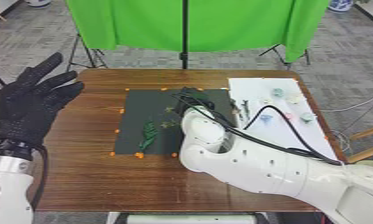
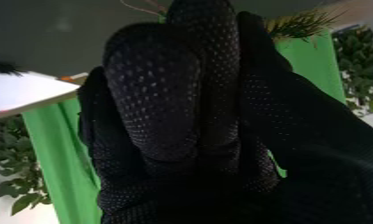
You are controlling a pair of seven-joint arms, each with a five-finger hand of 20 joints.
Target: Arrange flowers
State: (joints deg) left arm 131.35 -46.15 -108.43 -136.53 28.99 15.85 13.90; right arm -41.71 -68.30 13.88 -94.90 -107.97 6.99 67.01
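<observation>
My left hand (image 1: 27,102) is raised off the table's left side, its fingers straight and spread, holding nothing. Over the upper right part of the dark mat (image 1: 138,107) is my right hand (image 1: 196,97), partly hidden by its wrist and cables. In the right wrist view a spiky green-brown sprig (image 2: 300,24) shows beside the right hand (image 2: 178,100); whether it is held I cannot tell. A green leafy sprig (image 1: 149,135) lies on the mat's lower left. Thin yellowish sprigs (image 1: 168,123) lie close to the right hand.
On the right, a white sheet (image 1: 253,90) bears several pale flowers, including a greenish one (image 1: 277,92) and a pink one (image 1: 287,115). Dark stems (image 1: 245,107) lie along its left part. Orange tabs edge the mat. Behind the table (image 1: 85,175) hangs a green cloth (image 1: 147,25).
</observation>
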